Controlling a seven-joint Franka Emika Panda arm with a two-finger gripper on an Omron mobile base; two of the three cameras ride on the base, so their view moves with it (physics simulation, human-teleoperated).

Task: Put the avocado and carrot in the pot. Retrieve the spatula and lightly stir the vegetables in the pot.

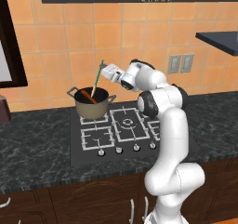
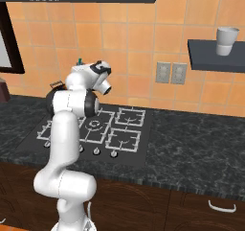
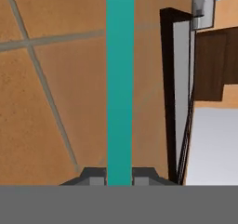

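Clamped tight, the gripper [image 3: 119, 177] is pinching the thin teal handle of the spatula [image 1: 97, 81], and in the hand view that handle is running straight up between the two dark fingertips [image 3: 95, 177] with no gap on either side. From the left base view the gripper [image 1: 105, 71] is hanging just above and to the right of the pot [image 1: 91, 103], with the arm reaching toward it from the right. The spatula is leaning at a slant, its upper end rising past the gripper and its lower part dipping down inside the pot's dark rim; its flat head is hidden within the pot, so how it is lying there cannot be told.

The pot is sitting on the rear left burner of the cooktop [image 1: 135, 146], which is set into the dark marbled counter [image 1: 37, 144]. Inside the pot the carrot [image 1: 88, 96] is showing as an orange sliver lying slantwise, just beside the spatula's shaft. The avocado cannot be made out in the pot's dark interior.

In the right base view the arm's white links are covering most of the pot, leaving one grey side handle [image 2: 56, 85] peeking out to their left. Well to the right of the pot, a white cup [image 2: 226, 40] is standing on a dark wall shelf [image 2: 215, 57].
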